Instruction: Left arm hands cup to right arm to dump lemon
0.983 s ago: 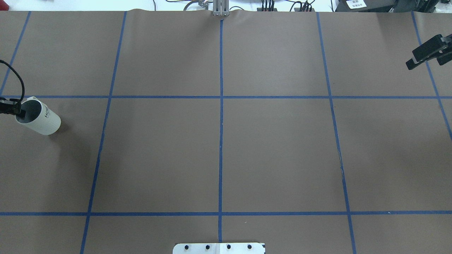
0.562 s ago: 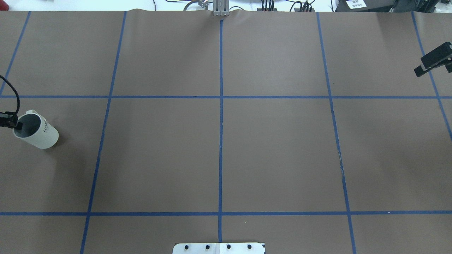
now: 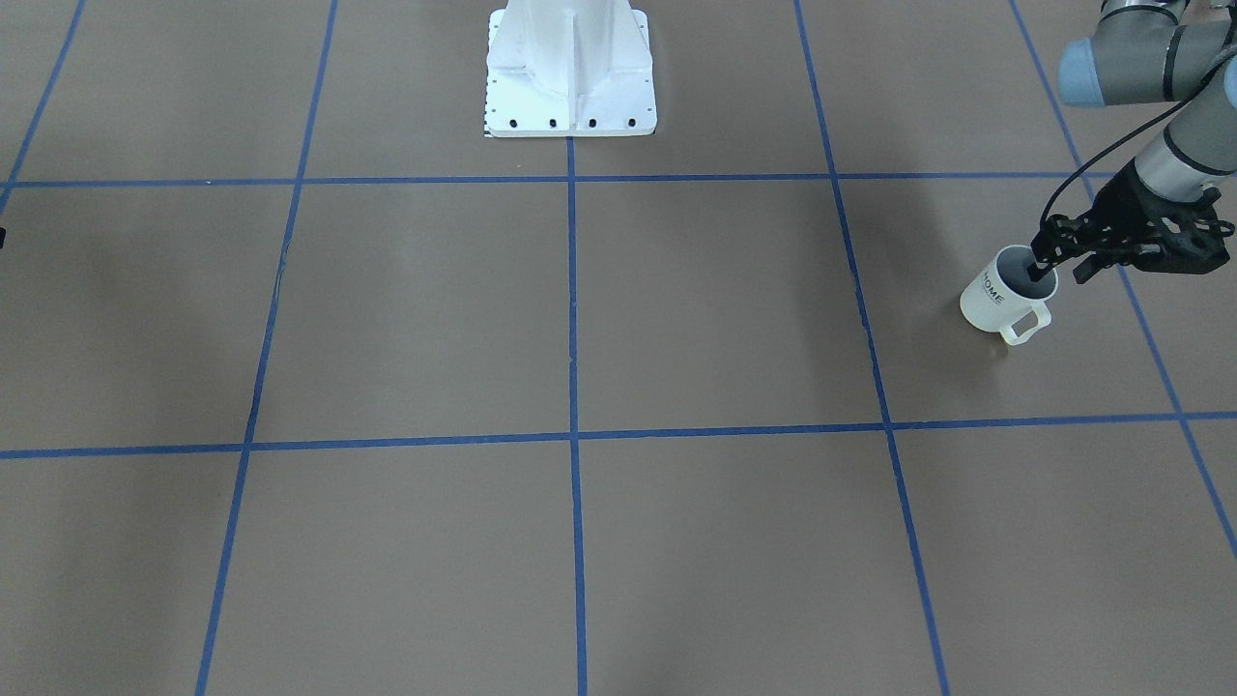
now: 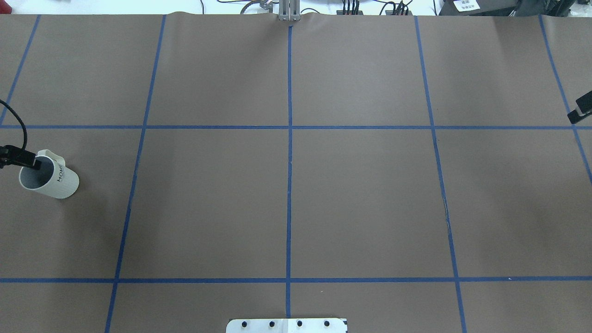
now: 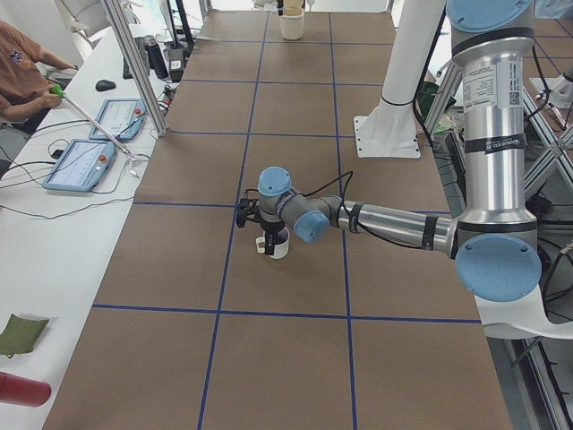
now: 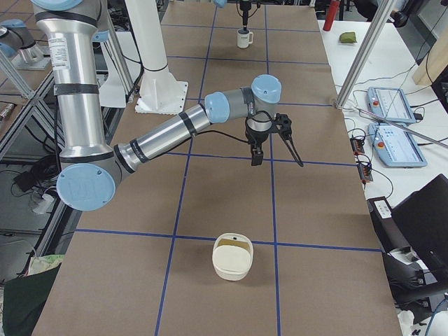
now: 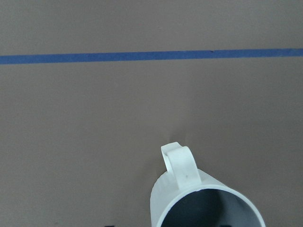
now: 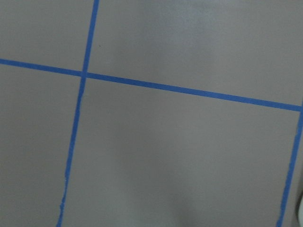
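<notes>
Releasing: left gripper (image 3: 1049,263) jaws opening at cup (image 3: 991,302) rim, desk's (image 4: 360,194) left end.
cup: stiff, glazed, likely slick; body free for receiving grip.
right gripper (image 6: 278,162): jaws wide, well apart.
lemon: unseen.

Two arms (image 5: 394,224) (image 6: 168,133), one claw apiece: the left claw (image 3: 1059,272) and the right claw (image 6: 278,163); one cup (image 3: 995,302) at the left claw. One cream tub (image 6: 232,257) well apart from both claws; two control tablets (image 5: 115,119) (image 5: 79,167); one white pedestal (image 3: 570,68); one person (image 5: 22,81).
</notes>
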Robot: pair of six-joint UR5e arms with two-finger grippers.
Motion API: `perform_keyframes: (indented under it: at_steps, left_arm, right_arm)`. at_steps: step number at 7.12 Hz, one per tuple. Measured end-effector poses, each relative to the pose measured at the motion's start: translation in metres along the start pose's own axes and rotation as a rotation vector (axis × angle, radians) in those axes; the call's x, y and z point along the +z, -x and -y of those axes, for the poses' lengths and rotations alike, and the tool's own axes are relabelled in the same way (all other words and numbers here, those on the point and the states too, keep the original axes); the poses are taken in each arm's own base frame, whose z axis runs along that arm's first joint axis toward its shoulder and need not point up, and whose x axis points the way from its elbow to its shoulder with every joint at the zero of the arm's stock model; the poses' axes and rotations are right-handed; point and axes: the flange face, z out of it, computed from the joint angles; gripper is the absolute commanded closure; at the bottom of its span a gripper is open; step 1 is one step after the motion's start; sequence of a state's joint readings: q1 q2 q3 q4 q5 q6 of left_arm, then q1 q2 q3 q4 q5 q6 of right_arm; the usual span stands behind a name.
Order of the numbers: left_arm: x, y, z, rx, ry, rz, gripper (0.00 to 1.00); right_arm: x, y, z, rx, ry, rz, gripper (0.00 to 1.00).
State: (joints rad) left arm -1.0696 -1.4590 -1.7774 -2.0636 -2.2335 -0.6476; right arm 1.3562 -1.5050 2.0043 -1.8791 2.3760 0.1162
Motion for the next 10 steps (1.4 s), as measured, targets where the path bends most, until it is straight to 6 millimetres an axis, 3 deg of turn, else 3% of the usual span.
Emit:
perform_keyframes:
  at_steps: [2,3,4,6,7,9,10]
  left_arm:
    - [-0.020,0.018,0.028,0.127,0.006,0.049,0.00]
    - [-0.040,0.036,0.046,0.190,0.007,0.080,0.00]
    - [-0.060,0.070,0.057,0.231,0.006,0.104,0.00]
    - [-0.092,0.154,0.052,0.169,-0.010,0.060,0.00]
    - [-0.097,0.183,0.045,0.133,-0.024,0.041,0.00]
    - [-0.083,0.228,0.035,0.134,-0.067,0.097,0.00]
    - [-0.082,0.236,0.038,0.145,-0.088,0.144,0.00]
  right_arm:
    - [0.004,-0.073,-0.008,-0.074,0.014,-0.015,0.00]
    - [0.006,-0.104,-0.014,-0.099,0.021,-0.015,0.00]
    - [0.008,-0.124,-0.022,-0.104,0.025,-0.016,0.00]
    - [0.016,-0.143,-0.031,-0.096,0.031,-0.022,0.00]
    - [0.019,-0.150,-0.033,-0.096,0.022,-0.026,0.00]
    - [0.022,-0.159,-0.039,-0.091,0.014,-0.030,0.00]
    - [0.026,-0.162,-0.044,-0.080,0.019,-0.029,0.00]
